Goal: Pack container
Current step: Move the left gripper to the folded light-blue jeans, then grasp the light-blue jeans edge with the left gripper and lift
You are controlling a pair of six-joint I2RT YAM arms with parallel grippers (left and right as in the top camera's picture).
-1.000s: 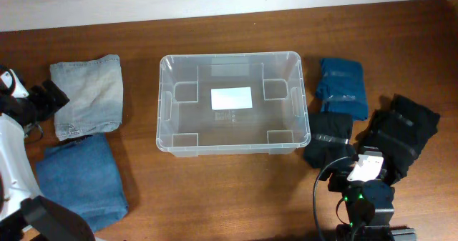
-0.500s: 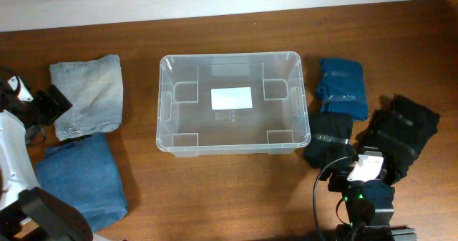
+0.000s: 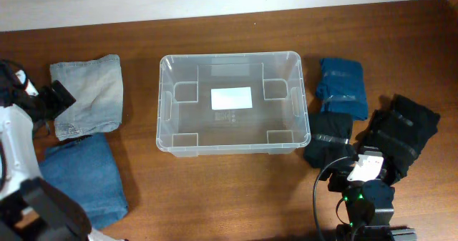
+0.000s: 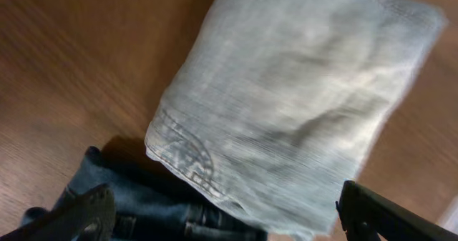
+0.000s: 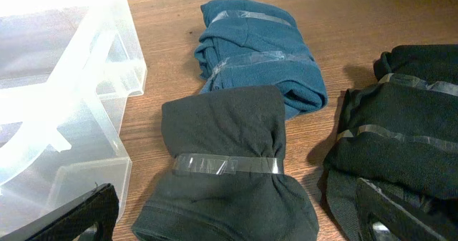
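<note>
Wooden table [image 3: 229, 198], seen from above. At the near edge the right gripper [image 5: 236, 187] has its fingers spread wide with nothing between them. It points at a black taped bundle [image 5: 225, 162]. A larger black bundle [image 5: 401, 148] lies just to the right of that one, and a teal taped bundle [image 5: 257, 48] lies beyond it. All three are on the table beside the tub's right end.

Near left, folded dark blue jeans [image 3: 79, 176] lie flat. Folded light-wash jeans [image 3: 93, 94] lie just behind them, with the edges meeting. The left gripper [image 4: 225, 191] is also spread wide, over the light jeans' edge. The wrist view is blurred, so I cannot tell whether it touches.

Mid-table is the container [image 3: 161, 105], a clear tub standing upright between the jeans and the bundles. Inside, only its moulded recesses and the white label [image 3: 231, 98] on its base show.

A pale wall runs along the far edge.
</note>
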